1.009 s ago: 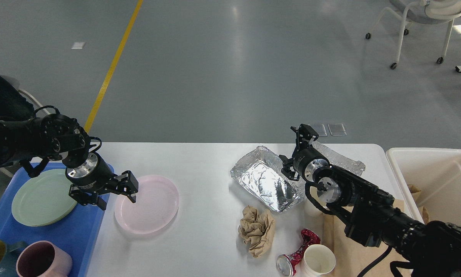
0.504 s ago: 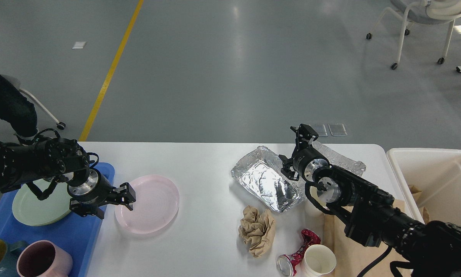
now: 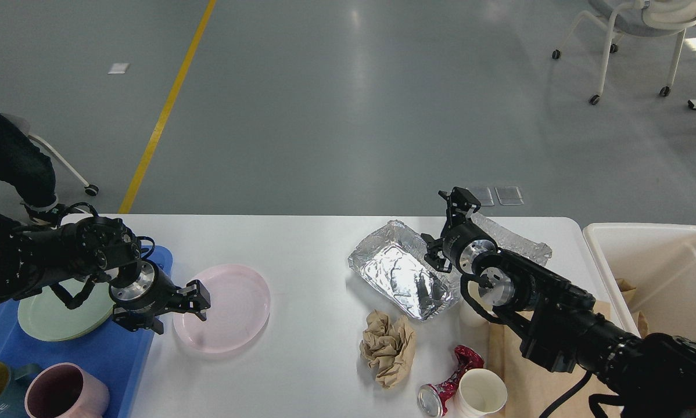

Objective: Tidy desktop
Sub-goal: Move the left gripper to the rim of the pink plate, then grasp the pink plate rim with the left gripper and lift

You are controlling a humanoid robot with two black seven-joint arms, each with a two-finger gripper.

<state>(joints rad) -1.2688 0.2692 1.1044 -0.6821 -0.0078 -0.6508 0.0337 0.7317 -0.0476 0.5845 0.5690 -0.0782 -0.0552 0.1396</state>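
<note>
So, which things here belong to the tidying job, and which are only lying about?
Belong to the job:
desktop
pink plate
foil tray
crumpled paper
crushed can
paper cup
blue tray
white bin

Lying about:
chair
yellow floor line

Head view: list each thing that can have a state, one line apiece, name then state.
pink plate: flat on the desktop, empty
left gripper: at the pink plate's left rim, grip unclear
right gripper: raised over the foil tray, holding nothing visible
green plate: on the blue tray
foil tray: crumpled, empty
brown paper: crumpled
red can: crushed, on its side
paper cup: upright, empty
pink mug: upright
</note>
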